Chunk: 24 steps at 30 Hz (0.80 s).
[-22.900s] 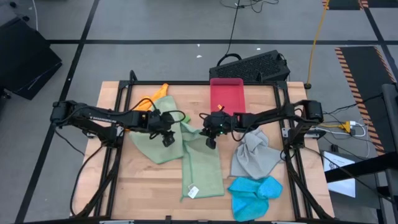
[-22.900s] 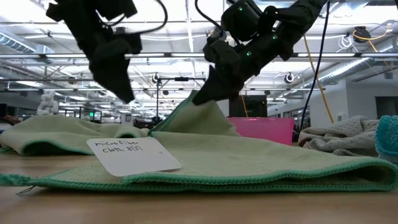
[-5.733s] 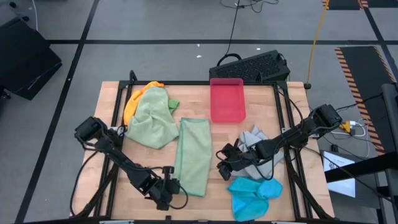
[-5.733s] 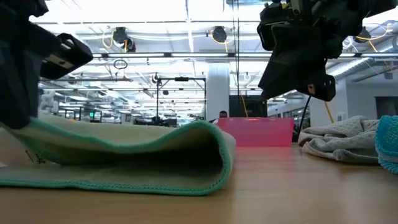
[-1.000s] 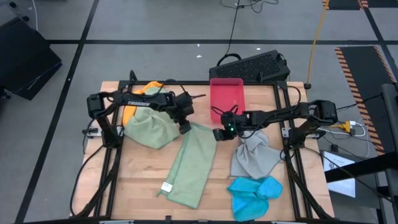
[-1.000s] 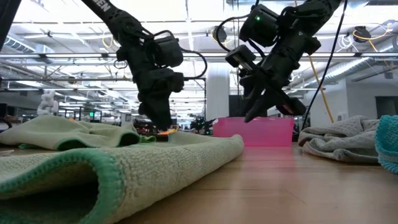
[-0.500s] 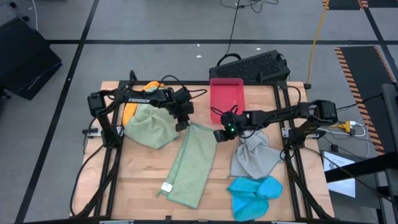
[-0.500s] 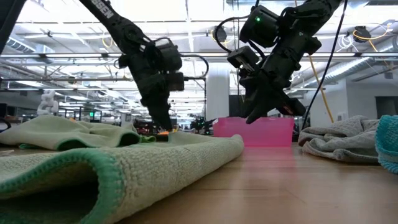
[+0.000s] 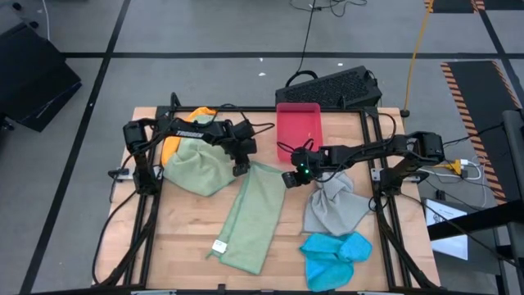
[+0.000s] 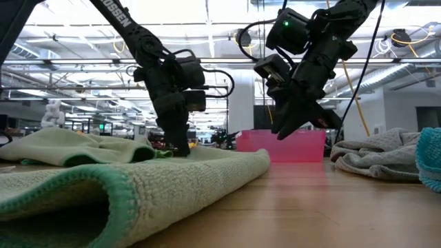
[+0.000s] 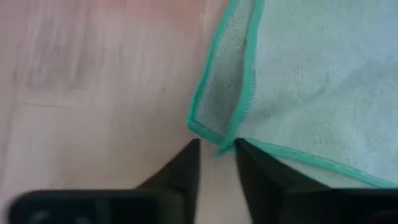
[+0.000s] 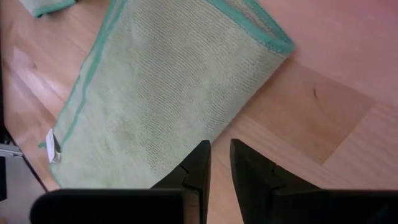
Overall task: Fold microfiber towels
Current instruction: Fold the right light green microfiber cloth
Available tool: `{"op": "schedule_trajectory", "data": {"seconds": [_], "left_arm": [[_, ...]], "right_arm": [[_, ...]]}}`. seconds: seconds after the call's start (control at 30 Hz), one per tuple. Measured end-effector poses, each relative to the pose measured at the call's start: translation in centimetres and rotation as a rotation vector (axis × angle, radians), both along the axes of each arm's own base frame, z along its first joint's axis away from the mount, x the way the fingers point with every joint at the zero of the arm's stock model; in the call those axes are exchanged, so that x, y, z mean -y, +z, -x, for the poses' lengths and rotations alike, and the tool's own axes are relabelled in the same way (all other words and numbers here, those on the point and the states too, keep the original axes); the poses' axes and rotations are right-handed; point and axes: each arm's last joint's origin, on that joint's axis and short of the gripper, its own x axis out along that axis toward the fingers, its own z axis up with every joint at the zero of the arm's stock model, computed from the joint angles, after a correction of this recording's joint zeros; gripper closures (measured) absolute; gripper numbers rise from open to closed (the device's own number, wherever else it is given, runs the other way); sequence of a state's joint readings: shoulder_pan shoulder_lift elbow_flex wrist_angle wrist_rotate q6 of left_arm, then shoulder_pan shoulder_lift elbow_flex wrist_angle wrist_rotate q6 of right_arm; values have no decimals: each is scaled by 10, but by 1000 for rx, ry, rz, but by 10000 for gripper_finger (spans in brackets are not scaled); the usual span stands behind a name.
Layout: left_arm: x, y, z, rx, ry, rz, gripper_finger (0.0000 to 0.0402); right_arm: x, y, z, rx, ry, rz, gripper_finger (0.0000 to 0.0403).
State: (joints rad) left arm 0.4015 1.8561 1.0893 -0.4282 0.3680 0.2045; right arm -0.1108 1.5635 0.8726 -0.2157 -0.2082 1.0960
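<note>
1. The sage towel (image 9: pixel 252 215) lies folded in a long strip on the counter (image 9: pixel 188 238), running diagonally from the middle toward the front edge, white tag near its lower end.
2. The left gripper (image 9: pixel 240 166) sits right at the strip's upper left corner; jaws narrow, with the teal-edged corner (image 11: pixel 214 134) just at their tips, whether pinched I cannot tell.
3. The right gripper (image 9: pixel 289 178) hangs off the cloth, just beside its upper right corner; jaws nearly together, holding nothing.
4. A second green towel (image 9: pixel 198 164) lies bunched to the left, grey towel (image 9: pixel 332 205) and blue towel (image 9: pixel 336 254) on the right.
</note>
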Motion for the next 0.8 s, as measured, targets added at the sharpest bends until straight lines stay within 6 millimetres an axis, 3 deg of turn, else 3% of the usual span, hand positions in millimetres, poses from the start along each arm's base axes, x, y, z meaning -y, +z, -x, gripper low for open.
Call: {"op": "schedule_trajectory", "data": {"seconds": [0.07, 0.13, 0.47, 0.63, 0.8], "left_arm": [[2, 0, 1, -8, 0, 14, 361], [3, 3, 1, -5, 10, 36, 389], [7, 46, 13, 76, 27, -16, 395], [3, 48, 12, 107, 20, -53, 397], [1, 32, 6, 85, 22, -41, 399]], "right_arm": [[0, 0, 0, -3, -19, 3, 351], [1, 0, 0, -6, -39, 19, 351], [2, 0, -1, -4, -84, 44, 351], [2, 1, -2, 2, -117, 48, 349], [-4, 1, -3, 4, -135, 42, 326]]}}
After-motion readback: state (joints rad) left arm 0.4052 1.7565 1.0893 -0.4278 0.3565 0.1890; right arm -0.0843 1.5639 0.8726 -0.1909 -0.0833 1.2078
